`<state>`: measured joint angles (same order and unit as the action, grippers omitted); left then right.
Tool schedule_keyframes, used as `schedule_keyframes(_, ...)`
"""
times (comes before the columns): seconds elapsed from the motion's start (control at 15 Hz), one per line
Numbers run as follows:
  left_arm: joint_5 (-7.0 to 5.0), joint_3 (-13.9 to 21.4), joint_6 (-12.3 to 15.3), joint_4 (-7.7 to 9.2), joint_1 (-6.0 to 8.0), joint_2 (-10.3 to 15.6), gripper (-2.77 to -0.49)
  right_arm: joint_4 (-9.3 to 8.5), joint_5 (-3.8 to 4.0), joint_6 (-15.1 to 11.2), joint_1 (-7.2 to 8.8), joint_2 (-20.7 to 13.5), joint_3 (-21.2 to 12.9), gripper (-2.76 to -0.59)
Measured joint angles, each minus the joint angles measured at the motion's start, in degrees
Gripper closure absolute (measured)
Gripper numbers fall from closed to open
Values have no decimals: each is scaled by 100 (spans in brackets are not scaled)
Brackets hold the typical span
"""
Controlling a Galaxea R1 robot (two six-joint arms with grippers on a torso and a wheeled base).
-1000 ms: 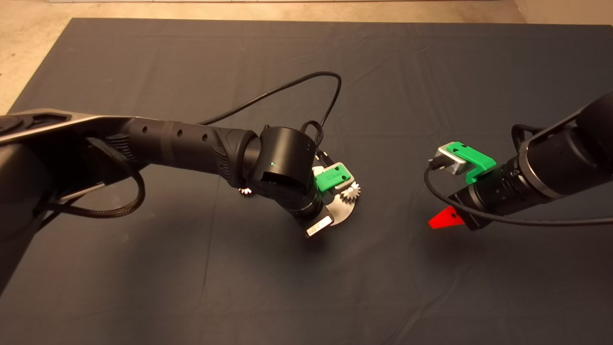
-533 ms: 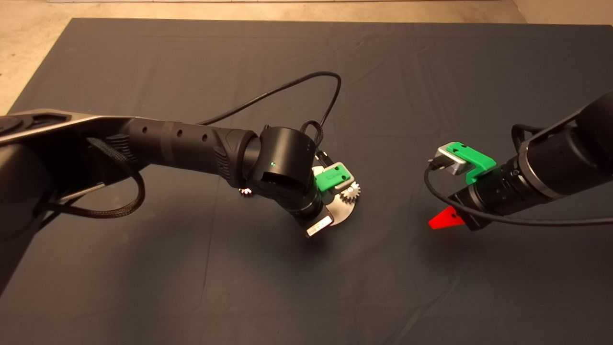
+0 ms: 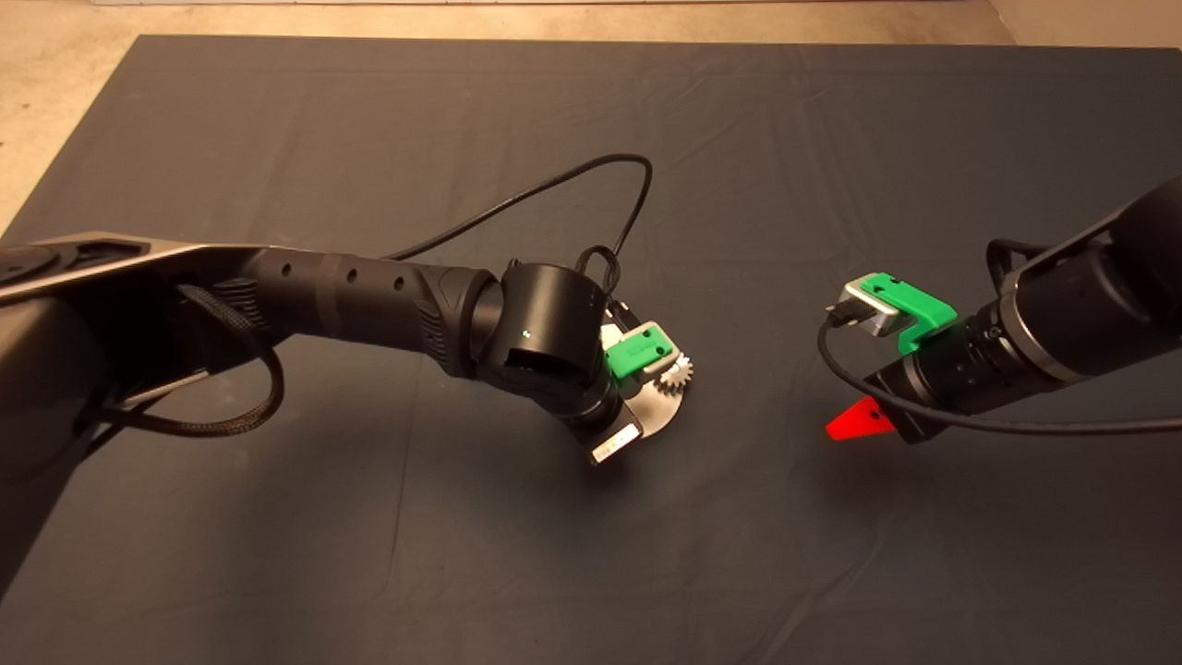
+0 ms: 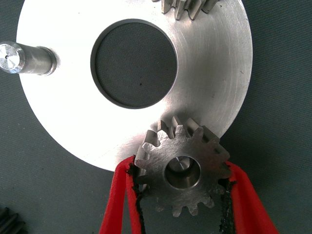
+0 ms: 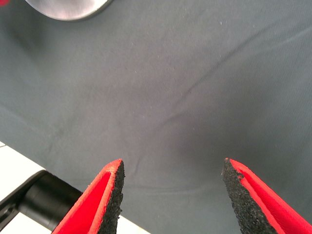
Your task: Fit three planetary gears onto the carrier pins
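The silver carrier disc (image 4: 214, 73) lies on the mat, also in the head view (image 3: 657, 408). My left gripper (image 4: 180, 166) is shut on a planetary gear (image 4: 156, 158), which sits at the disc's rim with a pin's silver top showing in its centre hole. One bare carrier pin (image 4: 22, 57) stands at the rim. Another gear (image 4: 187, 7) sits at the far rim, cut off by the picture edge; it also shows in the head view (image 3: 678, 374). The third gear is hidden. My right gripper (image 3: 845, 427) is open and empty over the mat, right of the disc.
The left arm's black cable (image 3: 554, 185) loops over the mat behind the wrist. The disc's edge (image 5: 68, 7) shows at the edge of the right wrist view. The dark mat (image 3: 554, 554) ends at a pale floor at the far left.
My left arm has sunk a little and shifted slightly, covering the small gear that lay on the mat beside its wrist. The right arm has not moved.
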<state>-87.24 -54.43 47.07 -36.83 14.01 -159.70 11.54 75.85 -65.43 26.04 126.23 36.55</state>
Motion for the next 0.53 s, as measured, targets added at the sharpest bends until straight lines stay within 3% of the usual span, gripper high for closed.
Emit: schedule_keyframes(0.53, -6, 0, -2, -27, -2, 0, -59, 0, 0, 2, 0, -1, 0, -147)
